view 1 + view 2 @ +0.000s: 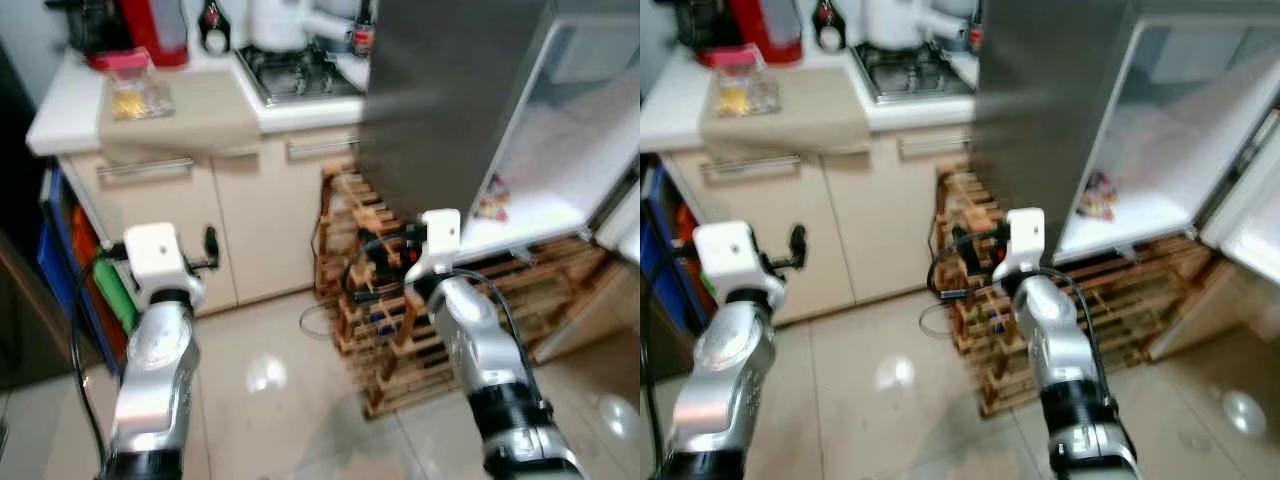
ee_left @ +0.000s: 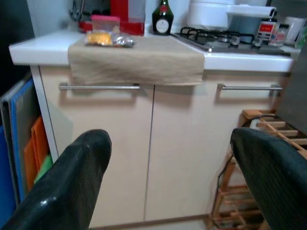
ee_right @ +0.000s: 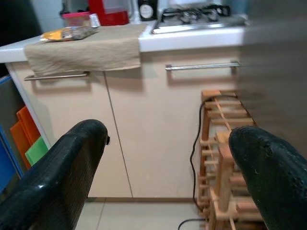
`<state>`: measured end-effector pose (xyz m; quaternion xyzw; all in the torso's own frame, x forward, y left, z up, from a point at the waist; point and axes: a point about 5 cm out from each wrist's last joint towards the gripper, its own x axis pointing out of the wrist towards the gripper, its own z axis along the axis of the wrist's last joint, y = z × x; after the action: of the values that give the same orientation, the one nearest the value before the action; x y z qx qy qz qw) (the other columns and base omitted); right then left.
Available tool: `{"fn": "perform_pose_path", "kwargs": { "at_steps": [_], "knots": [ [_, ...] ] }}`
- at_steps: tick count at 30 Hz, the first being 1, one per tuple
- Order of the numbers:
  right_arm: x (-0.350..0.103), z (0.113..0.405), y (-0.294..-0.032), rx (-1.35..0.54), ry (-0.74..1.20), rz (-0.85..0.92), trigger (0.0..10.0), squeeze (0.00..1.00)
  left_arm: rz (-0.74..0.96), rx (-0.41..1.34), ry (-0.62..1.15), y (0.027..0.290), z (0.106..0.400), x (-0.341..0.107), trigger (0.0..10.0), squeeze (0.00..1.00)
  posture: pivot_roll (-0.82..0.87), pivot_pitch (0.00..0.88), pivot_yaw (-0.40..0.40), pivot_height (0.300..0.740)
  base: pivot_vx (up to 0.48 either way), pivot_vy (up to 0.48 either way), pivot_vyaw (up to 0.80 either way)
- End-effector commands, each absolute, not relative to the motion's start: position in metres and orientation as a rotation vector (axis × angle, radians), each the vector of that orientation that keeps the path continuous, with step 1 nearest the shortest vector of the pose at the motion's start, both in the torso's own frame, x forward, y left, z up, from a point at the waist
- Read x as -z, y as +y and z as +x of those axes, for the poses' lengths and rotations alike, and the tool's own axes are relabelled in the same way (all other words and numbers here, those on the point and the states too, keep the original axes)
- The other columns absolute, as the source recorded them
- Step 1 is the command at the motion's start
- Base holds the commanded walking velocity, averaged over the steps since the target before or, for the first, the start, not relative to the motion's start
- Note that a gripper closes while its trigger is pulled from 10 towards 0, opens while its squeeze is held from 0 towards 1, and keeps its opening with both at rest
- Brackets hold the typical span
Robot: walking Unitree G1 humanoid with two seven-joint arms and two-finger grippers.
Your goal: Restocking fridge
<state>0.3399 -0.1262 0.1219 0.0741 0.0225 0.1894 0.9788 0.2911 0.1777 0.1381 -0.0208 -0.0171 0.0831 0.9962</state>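
Note:
The fridge (image 1: 450,110) stands open on the right, its grey side wall towards me. Its white inner shelf (image 1: 540,210) holds one small colourful packet (image 1: 490,200). On the counter to the left, a clear tub with a pink lid (image 1: 135,85) and a yellow packet in front of it rest on a beige cloth (image 1: 190,110). My left gripper (image 2: 170,143) is open and holds nothing, raised before the cabinet doors. My right gripper (image 3: 168,139) is also open and holds nothing, in front of the wooden rack beside the fridge.
A wooden bottle rack (image 1: 385,300) stands under and beside the fridge, with a cable (image 1: 315,320) looped on the tiled floor. A hob (image 1: 295,70), a white pot, bottles and a red appliance (image 1: 155,30) sit on the counter. Blue, orange and green boards (image 1: 90,270) lean at the left.

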Motion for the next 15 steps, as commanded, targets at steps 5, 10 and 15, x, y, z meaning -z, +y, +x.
{"fn": "perform_pose_path", "kwargs": {
  "at_steps": [5,10,15],
  "knots": [
    [-0.125,0.341,-0.120,-0.419,0.022,0.157,10.0,0.00,-0.061,-0.136,-0.069,0.176,0.287,-0.146,10.0,0.00,0.03,0.000,-0.051,0.740,0.000,0.000,0.41],
    [-0.127,0.343,-0.112,-0.452,0.019,0.185,10.0,0.04,-0.035,-0.121,-0.105,0.171,0.289,-0.153,10.0,0.00,0.04,0.000,-0.064,0.740,0.000,0.000,0.16],
    [-0.126,0.345,-0.108,-0.468,0.022,0.202,10.0,0.13,-0.023,-0.129,-0.056,0.171,0.289,-0.146,10.0,0.00,0.05,0.000,-0.065,0.740,0.000,0.000,0.32]
  ]
}}
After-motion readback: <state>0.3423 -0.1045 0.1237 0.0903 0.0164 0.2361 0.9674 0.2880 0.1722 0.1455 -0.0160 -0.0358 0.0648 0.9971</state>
